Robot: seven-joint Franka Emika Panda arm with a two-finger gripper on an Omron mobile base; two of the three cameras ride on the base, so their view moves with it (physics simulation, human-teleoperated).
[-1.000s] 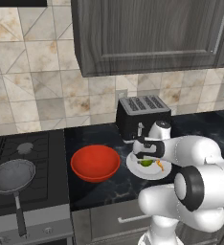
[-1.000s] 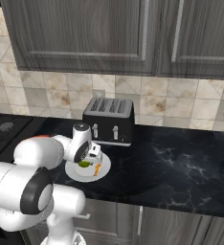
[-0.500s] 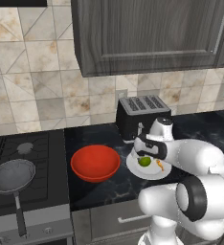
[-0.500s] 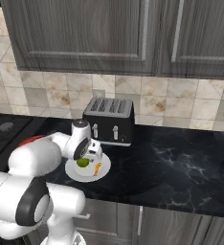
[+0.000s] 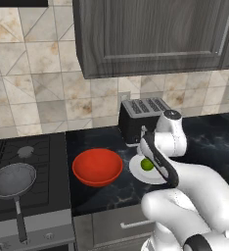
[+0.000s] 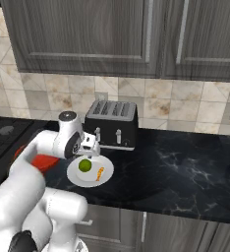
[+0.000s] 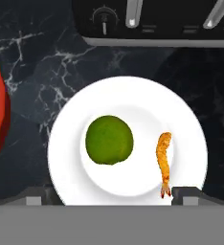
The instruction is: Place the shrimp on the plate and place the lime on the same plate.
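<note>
Dark marble table under grey cabinets, toaster at the back. On the white plate: lime near the middle, shrimp just beside it, apart. Hand open above the plate, gripping nothing. Both placements apparently done; next, probably only lifting clear without nudging either. Shrimp plain from hand and right base views, hidden behind the arm from the left, where red bowl shows whole.

A black marble counter carries a dark toaster at the back, a white plate just in front of it, and a red bowl to the plate's left.
</note>
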